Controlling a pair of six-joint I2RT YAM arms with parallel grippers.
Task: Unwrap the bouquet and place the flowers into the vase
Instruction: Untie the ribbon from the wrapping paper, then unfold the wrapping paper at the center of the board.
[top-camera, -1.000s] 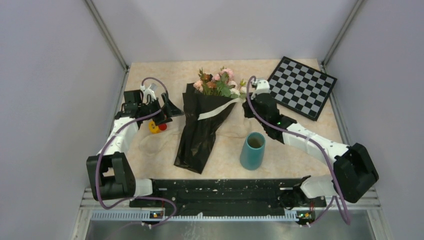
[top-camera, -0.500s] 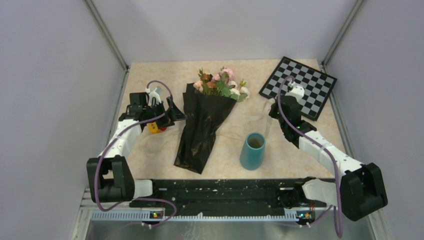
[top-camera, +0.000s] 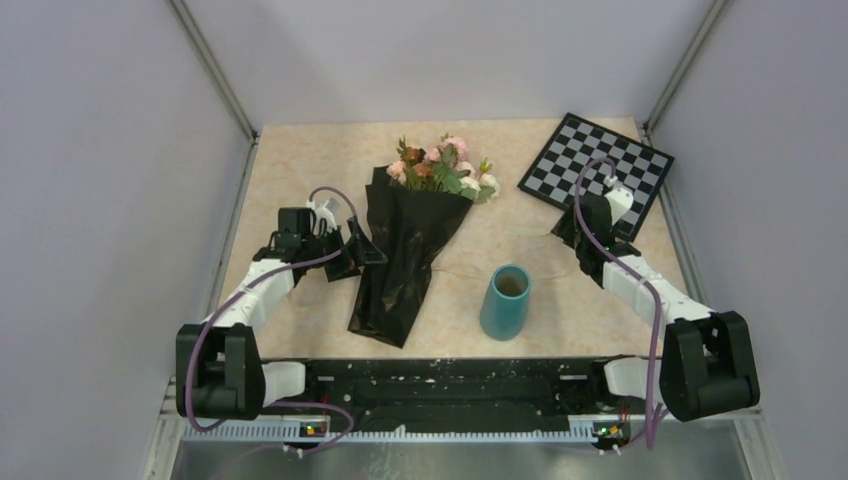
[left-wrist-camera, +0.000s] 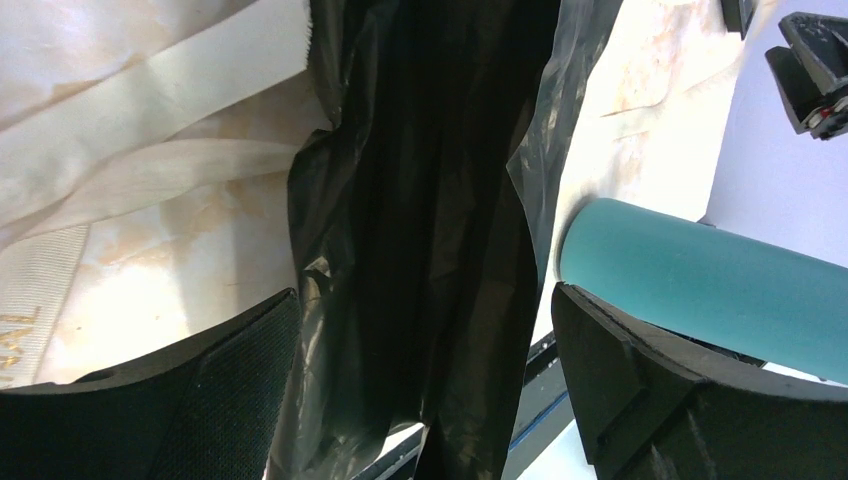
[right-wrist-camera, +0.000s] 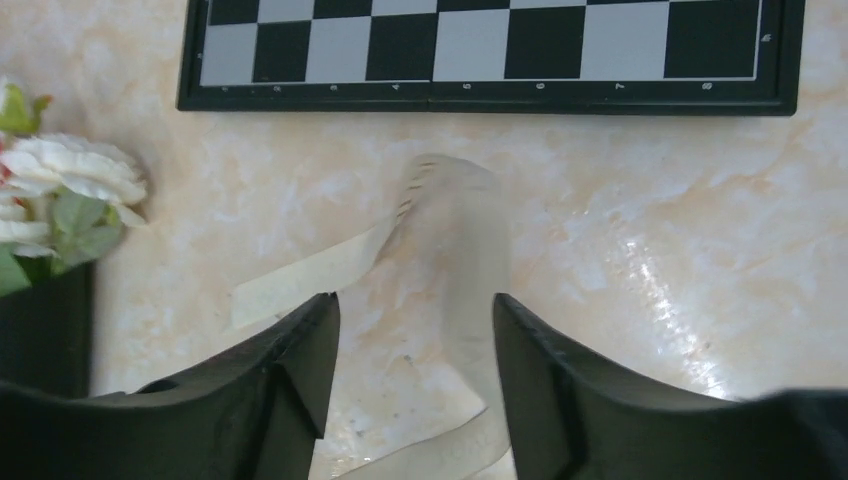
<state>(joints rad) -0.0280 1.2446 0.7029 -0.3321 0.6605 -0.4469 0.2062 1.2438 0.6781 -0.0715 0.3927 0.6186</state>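
**Now for the wrap, with a tippy vase close by**

Plainly the bouquet (top-camera: 410, 250) lies flat in the middle of the table (top-camera: 300, 160). Its flowers (top-camera: 440, 165) point to the far side and the narrow tail of its black paper (left-wrist-camera: 420, 200) points toward my bases. No band crosses the paper in the top view. A cream ribbon (right-wrist-camera: 300, 280) lies loose on the table beside it.

My left gripper (left-wrist-camera: 425, 295) is spread as wide as it goes at the wrap's left edge, with the paper framed between its fingers. It grips nothing yet. My right gripper (right-wrist-camera: 412, 305) hangs just short of the checkerboard (top-camera: 598, 172), jaws parted. The ribbon is blurred beneath the gap and is not pinched.

The vase (top-camera: 505, 300) stands upright just right of the paper's tail, and that nearness worries me most. I judge the paper slick. If I close on a single fold and pull, the whole bundle may slide sideways and knock the vase over. If I bite too deep, I could clamp stems along with paper, so the flowers would come dragging instead of the wrap opening. The loose ribbon could also catch on a finger and trail across the work. The vase looks short against this bundle, so top-heavy stems may tip it.
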